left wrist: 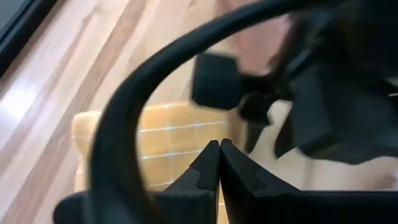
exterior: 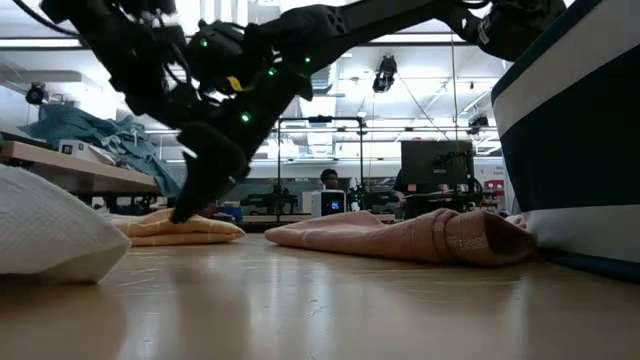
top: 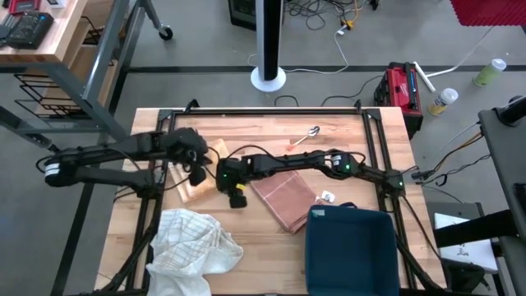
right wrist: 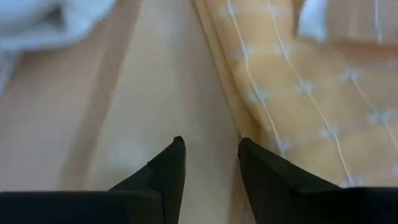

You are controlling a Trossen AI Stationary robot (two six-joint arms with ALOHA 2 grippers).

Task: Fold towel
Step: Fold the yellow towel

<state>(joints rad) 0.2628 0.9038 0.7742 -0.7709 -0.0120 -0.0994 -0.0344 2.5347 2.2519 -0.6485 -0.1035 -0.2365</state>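
R gripper [right wrist: 209, 163] low over bare tabletop just beside edge of yellow towel [right wrist: 311, 106], fingers apart w/ a gap, nothing between them, not gripping. In high view R gripper [top: 236, 194] sits mid-table, arm reaching across from R side. L gripper [left wrist: 219, 163] clamped shut, fingertips touching, empty; hovers above yellow towel [left wrist: 168, 140], w/ R arm's dark body crossing in front. In high view L gripper [top: 197, 168] at towel's back-left area, L arm coming from table's L edge.

Yellow towel [top: 197, 182] lies flat-ish, folded, left of centre on table [top: 263, 247]; low view shows it as a low pad [exterior: 175, 228] right behind R gripper [exterior: 185, 210]. Pink towel [top: 283, 197] folded, just R of R gripper, apart from yellow one. White cloth [top: 193, 242] bunched at front-left. Dark blue bin [top: 352, 251] front-right, near pink towel's corner. Spoon [top: 306, 136] at back of table. Small white tag [top: 327, 196] beside pink towel. Person [exterior: 328, 180] far back in room, low view.
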